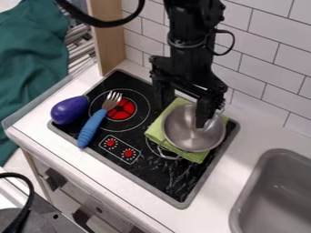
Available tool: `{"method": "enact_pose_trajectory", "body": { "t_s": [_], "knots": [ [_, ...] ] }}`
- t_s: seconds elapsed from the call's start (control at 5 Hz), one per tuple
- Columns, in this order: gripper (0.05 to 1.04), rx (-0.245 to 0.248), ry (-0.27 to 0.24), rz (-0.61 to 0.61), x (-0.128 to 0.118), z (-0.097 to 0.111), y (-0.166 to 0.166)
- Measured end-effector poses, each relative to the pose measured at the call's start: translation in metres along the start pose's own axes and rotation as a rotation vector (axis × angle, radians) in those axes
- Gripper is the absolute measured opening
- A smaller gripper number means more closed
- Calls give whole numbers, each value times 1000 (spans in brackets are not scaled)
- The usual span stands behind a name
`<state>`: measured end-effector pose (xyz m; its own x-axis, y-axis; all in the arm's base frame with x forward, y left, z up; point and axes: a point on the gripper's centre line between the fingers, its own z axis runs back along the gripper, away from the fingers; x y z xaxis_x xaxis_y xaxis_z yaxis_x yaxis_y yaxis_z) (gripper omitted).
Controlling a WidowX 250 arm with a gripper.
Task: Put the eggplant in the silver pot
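My gripper hangs from the top over the back of the pot, open, with its two fingers apart and nothing seen between them. One finger is above the cloth by the pot's upper left rim, the other in front of the pot's bowl. The silver pot is upright on a folded green cloth on the right part of the stove. A purple eggplant lies at the stove's left edge, well to the left of the gripper.
A fork with a blue handle lies just right of the eggplant on the black stove top. A grey sink is at the lower right. Behind the counter are a tiled wall and a wooden post.
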<state>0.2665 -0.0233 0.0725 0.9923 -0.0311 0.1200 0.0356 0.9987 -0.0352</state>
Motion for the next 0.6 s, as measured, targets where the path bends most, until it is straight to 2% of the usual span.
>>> {"method": "enact_pose_trajectory", "body": {
  "t_s": [0.2,0.6],
  "knots": [
    [1005,-2,31,3,-5,-8,0],
    [1005,-38,33,140,-24,-19,33]
  ]
}}
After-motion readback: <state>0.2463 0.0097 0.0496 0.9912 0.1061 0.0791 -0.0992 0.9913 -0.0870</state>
